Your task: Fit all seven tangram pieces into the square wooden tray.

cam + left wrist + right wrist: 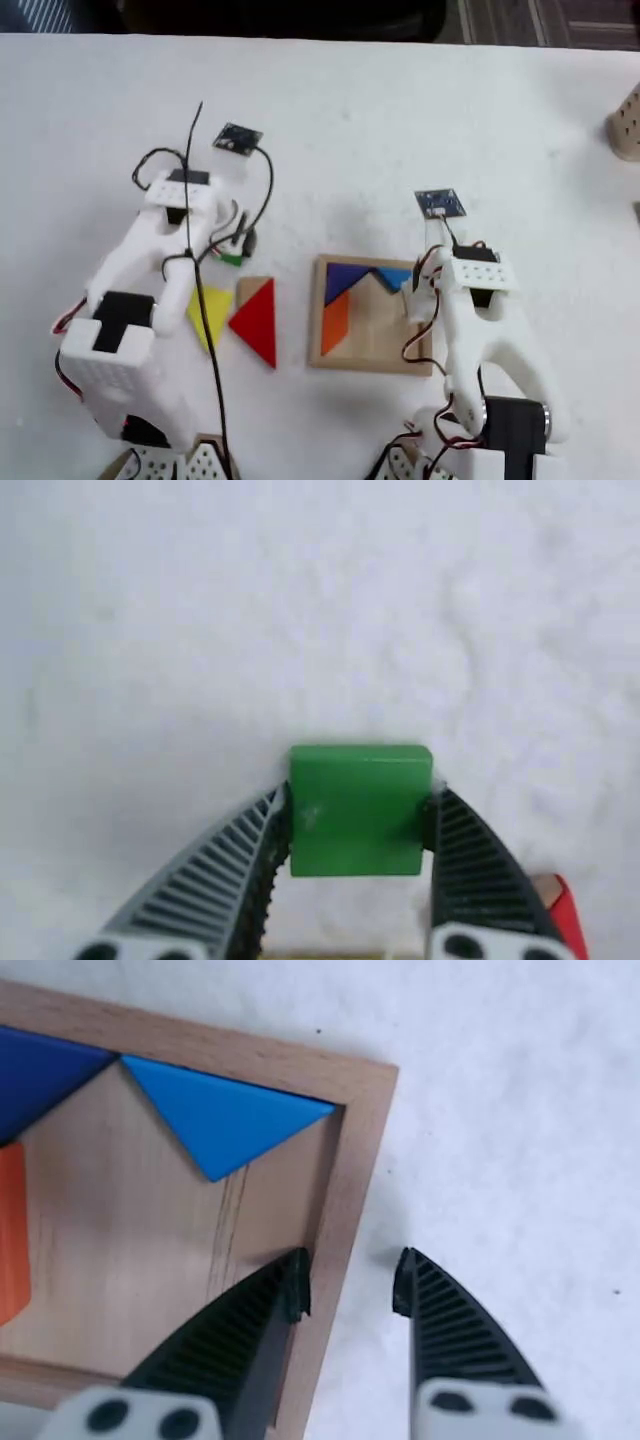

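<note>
Table point(400, 120) is white; left gripper point(358, 805) pinches green square point(355, 780), right gripper point(351, 1282) gapes astride tray point(355, 1160).

Your white table point(400, 110) carries a tan block with holes point(627, 125) at its right edge, partly cut off. Past the far edge you see striped grey flooring point(540, 20).

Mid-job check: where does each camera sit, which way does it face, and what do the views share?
High view: fixed above the table, looking down on the wooden tray; both arms show, with left gripper and right gripper.
Left wrist view: on the left wrist, looking along its fingers at the green square clamped between them.
Right wrist view: on the right wrist, looking down at the tray's wall, open fingers astride it.
Shared: high and right wrist views show the tray and light blue triangle; high and left wrist, the green square.
</note>
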